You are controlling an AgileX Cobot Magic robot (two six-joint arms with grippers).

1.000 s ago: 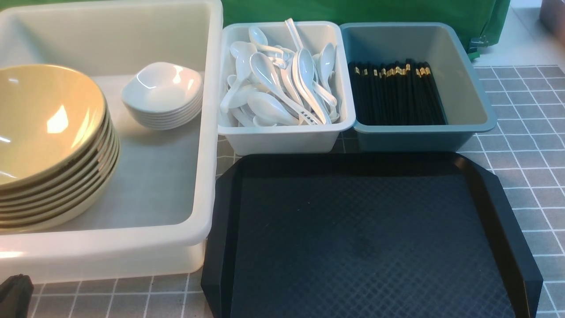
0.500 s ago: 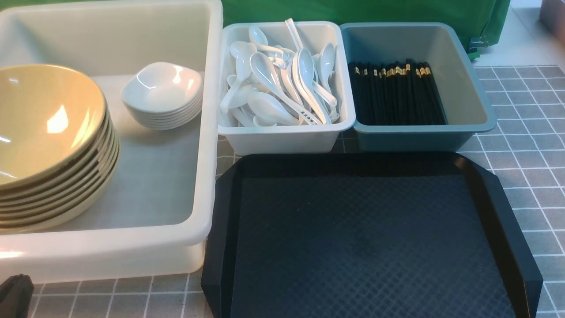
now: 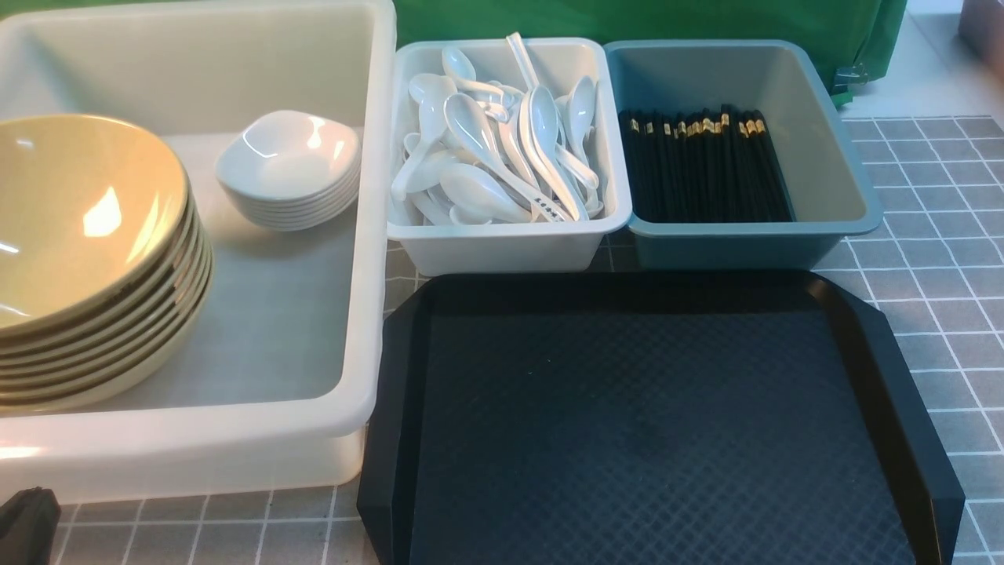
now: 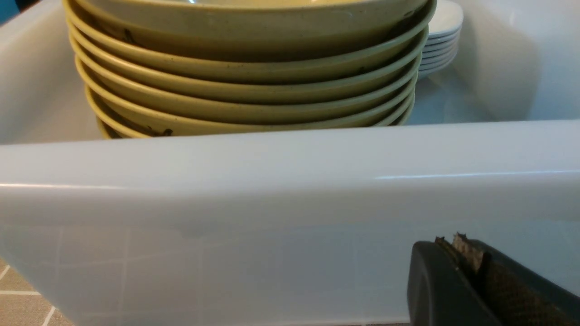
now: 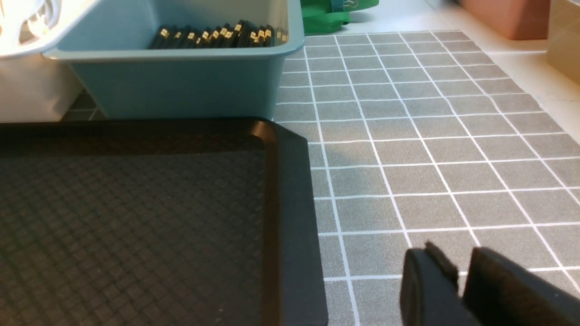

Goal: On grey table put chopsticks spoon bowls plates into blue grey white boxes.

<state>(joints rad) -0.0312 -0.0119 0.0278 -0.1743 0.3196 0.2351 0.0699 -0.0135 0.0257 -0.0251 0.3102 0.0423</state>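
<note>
The table (image 3: 933, 235) is showing grey with a grid of thin white lines. The tray (image 3: 651, 424) is showing black with a fine diamond texture. The bowls (image 3: 78, 227) are gleaming olive-yellow, their stacked rims edged dark. The plates (image 3: 289, 161) and spoons (image 3: 486, 157) are shining glossy white. The chopsticks (image 3: 702, 169) are lying black with gold bands. The big box (image 3: 369, 235) is looking translucent white, the small box (image 3: 502, 247) pale grey-white, the third box (image 3: 729, 247) teal-blue. Green cloth (image 3: 627, 20) is showing behind.

Olive-yellow round bowls (image 3: 82, 235) and small white dishes (image 3: 289, 169) are sitting in the large translucent white tub (image 3: 369, 235), left of the black textured tray (image 3: 651, 424) lying on the grey gridded tabletop (image 3: 933, 259).
</note>
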